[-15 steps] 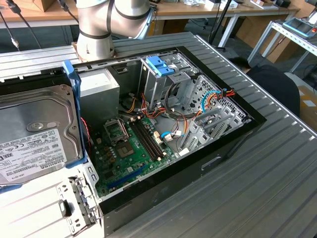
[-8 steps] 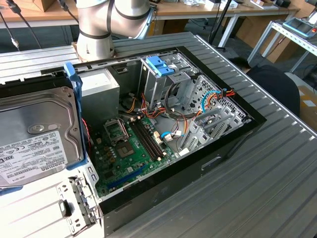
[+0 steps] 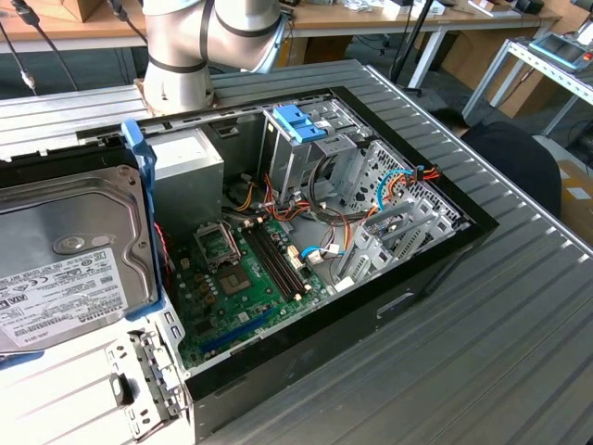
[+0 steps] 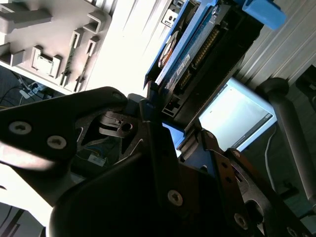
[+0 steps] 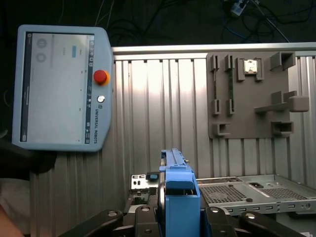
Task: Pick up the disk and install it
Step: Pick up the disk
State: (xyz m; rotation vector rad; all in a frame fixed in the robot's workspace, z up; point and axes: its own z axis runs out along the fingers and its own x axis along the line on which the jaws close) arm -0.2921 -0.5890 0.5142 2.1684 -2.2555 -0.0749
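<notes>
The disk is a grey metal hard drive in a light blue plastic carrier. It looms large at the exterior view's left, raised above the table and left of the open computer case. In both wrist views my gripper is shut on the disk, its black fingers pressing on either side of the blue carrier. The second wrist view shows the disk edge-on, sticking out beyond the fingers.
Inside the case sit a motherboard, loose cables and a metal drive cage with a blue latch. The arm's base stands behind the case. A teach pendant and a grey holder plate lie on the ribbed table.
</notes>
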